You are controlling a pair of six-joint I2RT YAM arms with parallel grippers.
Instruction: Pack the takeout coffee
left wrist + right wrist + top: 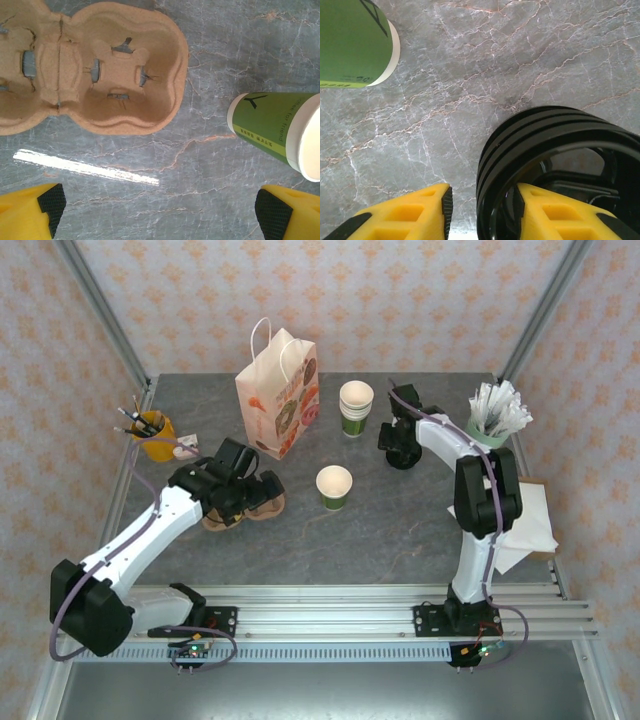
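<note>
The takeout coffee (pixel 334 487) is a dark-green paper cup with cream inside, standing lidless mid-table; its green side (pixel 272 127) shows at the right of the left wrist view. My right gripper (pixel 400 435) (pixel 482 210) is down at a stack of black lids (pixel 555 150). One finger is inside the stack's rim and the other (pixel 437 212) is outside, a small gap away, so it is open. My left gripper (pixel 243 488) (pixel 160 210) hangs wide open over bare table, beside a brown pulp cup carrier (pixel 95 65).
A paper bag (pixel 278 395) stands at the back. A stack of lidless green cups (pixel 356 407) is to its right. A mint cup of white sticks (pixel 497 415) is at back right, a yellow pen cup (pixel 152 433) at back left, and white napkins (pixel 530 520) lie on the right.
</note>
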